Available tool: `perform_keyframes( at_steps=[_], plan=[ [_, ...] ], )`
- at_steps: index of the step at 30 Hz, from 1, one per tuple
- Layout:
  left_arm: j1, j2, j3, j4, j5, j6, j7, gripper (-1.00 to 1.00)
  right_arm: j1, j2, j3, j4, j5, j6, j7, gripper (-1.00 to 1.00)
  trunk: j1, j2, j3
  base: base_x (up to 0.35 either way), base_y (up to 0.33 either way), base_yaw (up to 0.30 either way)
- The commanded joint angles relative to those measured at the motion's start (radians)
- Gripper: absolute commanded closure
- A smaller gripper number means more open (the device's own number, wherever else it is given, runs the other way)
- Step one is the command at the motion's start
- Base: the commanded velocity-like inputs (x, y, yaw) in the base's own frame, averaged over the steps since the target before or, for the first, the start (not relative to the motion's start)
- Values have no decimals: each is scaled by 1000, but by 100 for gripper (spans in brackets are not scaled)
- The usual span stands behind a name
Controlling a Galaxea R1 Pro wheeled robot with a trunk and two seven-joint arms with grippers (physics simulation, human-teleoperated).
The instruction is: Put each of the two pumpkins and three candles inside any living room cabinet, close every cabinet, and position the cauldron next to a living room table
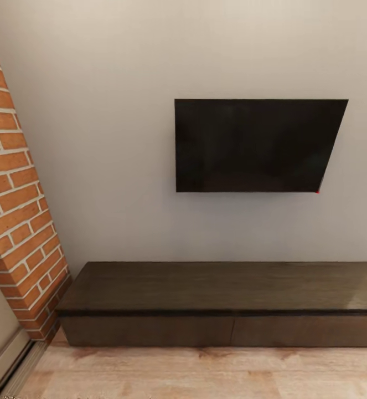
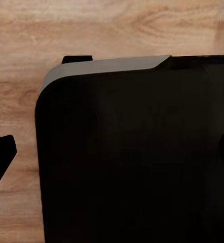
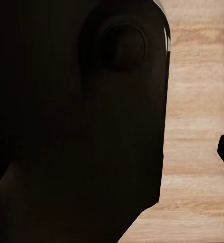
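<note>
- Grey plaster wall (image 1: 111,166) ahead, red brick column (image 1: 17,221) at its left, flat black wall-mounted TV (image 1: 255,145) above.
- Long low dark-brown wooden cabinet (image 1: 222,302) sits against the wall; both visible drawer fronts look flush, so closed here.
- Pale wood-plank floor (image 1: 205,377) in front.
- Wrist views: dark robot body over floor; can't tell either gripper's opening or load.
- Judgement: stowing looks not started; no progress evidence here.

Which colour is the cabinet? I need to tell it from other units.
Dark brown wood, top and drawer fronts alike; the head view shows the cabinet best.
</note>
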Motion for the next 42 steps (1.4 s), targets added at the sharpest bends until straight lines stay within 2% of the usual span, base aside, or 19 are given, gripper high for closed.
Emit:
perform_keyframes(
  at_steps=[1,10,15,18,24,31,34,39,42],
  plan=[
    [0,0,-1,-3,-1,-2,-1,-100,0,0,-1,-2,-4,-1,0,-100,0,0,-1,0,-333,224],
    [0,1,0,-5,-4,-9,2,-100,0,1,0,-5,0,-7,-1,-100,0,0,-1,0,-335,82],
    [2,3,-2,-4,-5,-15,2,-100,0,0,-6,-5,-9,-90,-4,-100,0,0,-1,-19,-336,2],
    [2,5,-3,-3,-4,-16,2,-100,0,-2,-9,-4,-11,-111,-4,-100,0,0,-1,-129,-315,0],
    [2,8,-3,-3,-4,-17,3,-100,0,-1,0,-4,-10,-119,-4,-100,0,0,-3,-190,-292,-90],
    [2,12,-1,-4,-3,-19,4,-100,0,-5,-11,-4,-13,-120,-7,-100,0,0,-7,-144,-176,-95],
    [2,13,1,-5,-3,-19,4,-100,0,-5,-12,-5,-12,-120,-21,-100,0,0,-7,-26,-30,-12],
    [0,16,2,-32,-2,-17,2,-100,0,0,-11,-12,-12,-124,-96,-100,0,0,-7,-6,-6,-3],
    [-5,17,3,-43,-1,-11,0,-100,0,1,-10,-54,-12,-134,-117,-100,0,0,-7,-1,-1,0]
  ],
)
